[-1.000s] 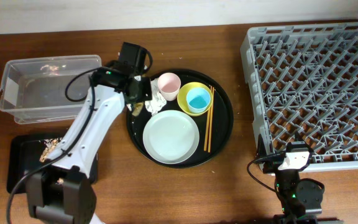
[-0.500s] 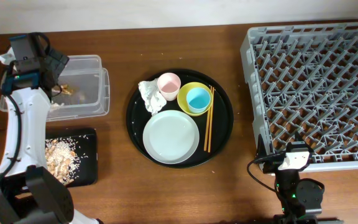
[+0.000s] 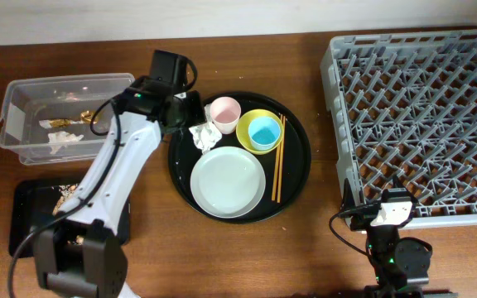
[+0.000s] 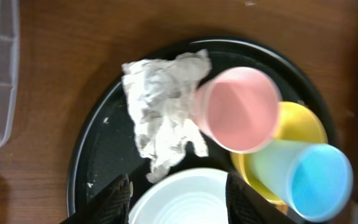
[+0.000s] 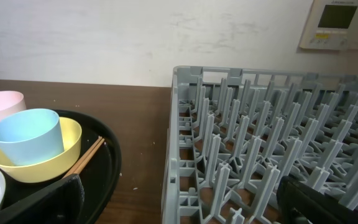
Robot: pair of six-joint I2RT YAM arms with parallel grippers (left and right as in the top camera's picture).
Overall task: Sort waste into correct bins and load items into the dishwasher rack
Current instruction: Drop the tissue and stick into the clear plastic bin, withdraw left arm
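A crumpled white napkin (image 3: 199, 135) lies at the upper left of the round black tray (image 3: 298, 165), beside the pink cup (image 3: 225, 109). My left gripper (image 3: 187, 114) hovers over it, open and empty; in the left wrist view the gripper (image 4: 178, 200) is above the napkin (image 4: 160, 106) and the plate (image 4: 185, 196). The plate (image 3: 228, 182), the yellow bowl (image 3: 245, 124) holding the blue cup (image 3: 264, 132), and the chopsticks (image 3: 277, 161) sit on the tray. The clear tub (image 3: 23, 87) holds napkin bits (image 3: 59, 139). My right gripper (image 3: 392, 207) is open beside the rack (image 3: 421, 108).
The shallow black tray (image 3: 25, 219) at the lower left holds food scraps (image 3: 69, 197) and is partly hidden by my left arm. The right wrist view shows the rack (image 5: 260, 137) on the right and the blue cup (image 5: 27, 134) on the left.
My left arm went from the round tray to the clear tub and has swung back over the tray. The tub now holds napkin pieces and a wrapper. The right arm has not moved.
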